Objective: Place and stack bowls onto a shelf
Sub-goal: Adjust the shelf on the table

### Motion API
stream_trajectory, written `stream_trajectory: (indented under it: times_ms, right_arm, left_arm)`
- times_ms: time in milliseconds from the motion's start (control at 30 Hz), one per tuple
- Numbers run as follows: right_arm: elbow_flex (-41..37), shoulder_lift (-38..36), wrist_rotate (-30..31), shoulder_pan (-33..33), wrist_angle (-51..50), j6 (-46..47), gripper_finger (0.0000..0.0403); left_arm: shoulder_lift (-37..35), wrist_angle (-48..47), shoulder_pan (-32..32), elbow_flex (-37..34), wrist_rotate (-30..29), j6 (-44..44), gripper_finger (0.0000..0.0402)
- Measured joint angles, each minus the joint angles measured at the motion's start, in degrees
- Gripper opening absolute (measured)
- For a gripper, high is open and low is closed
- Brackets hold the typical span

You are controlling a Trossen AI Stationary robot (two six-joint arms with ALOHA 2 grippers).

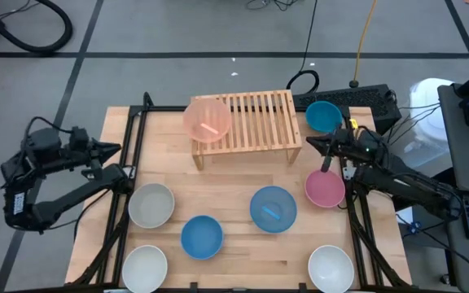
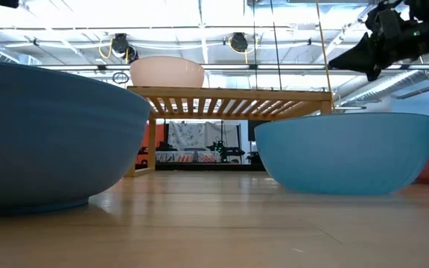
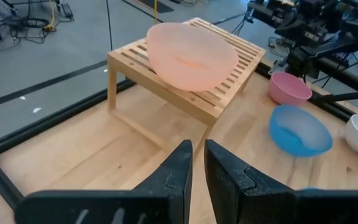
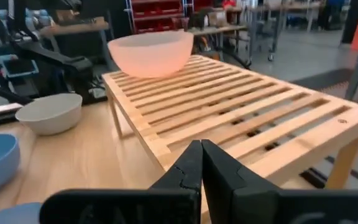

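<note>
only pink bowl [image 1: 326, 188] beneath right gripper [image 1: 308, 141]

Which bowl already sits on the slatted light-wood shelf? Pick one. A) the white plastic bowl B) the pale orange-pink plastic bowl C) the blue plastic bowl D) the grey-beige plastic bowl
B: the pale orange-pink round plastic bowl rests alone at one end of the slatted light-wood shelf.

Slatted light-wood shelf [image 1: 255, 114], matt plastic bowls [image 1: 273, 208]

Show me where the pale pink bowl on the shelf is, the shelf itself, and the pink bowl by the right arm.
pale pink bowl [image 1: 208, 119], high view, inside of the bowl.
shelf [image 1: 259, 114], high view, bare slats.
pink bowl [image 1: 324, 189], high view, its inside.
</note>
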Motion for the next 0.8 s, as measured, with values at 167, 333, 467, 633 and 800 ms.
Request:
stream_trajectory:
  times_ms: [167, 333, 467, 633, 800]
  right_arm:
    - [1.5, 0.8, -3.1, 0.0, 11.9, -0.1, 0.0]
    - [1.6, 0.8, -5.9, 0.0, 19.0, 9.2, 0.0]
    - [1.6, 0.8, -5.8, 0.0, 16.7, 16.0, 0.0003]
    - [1.6, 1.7, -4.4, 0.0, 14.4, 17.2, 0.0034]
    - [1.6, 3.5, -4.5, 0.0, 14.2, 14.9, 0.0078]
  left_arm:
    - [0.0, 2.3, 0.0, -0.3, 1.1, 0.3, 0.0047]
    - [0.0, 4.1, 0.0, -0.3, 1.1, 1.8, 0.0047]
    - [0.0, 4.0, 0.0, -0.3, 1.1, 1.8, 0.0047]
    - [0.0, 4.0, 0.0, -0.3, 1.1, 1.9, 0.0047]
    - [0.0, 4.0, 0.0, -0.3, 1.1, 1.9, 0.0047]
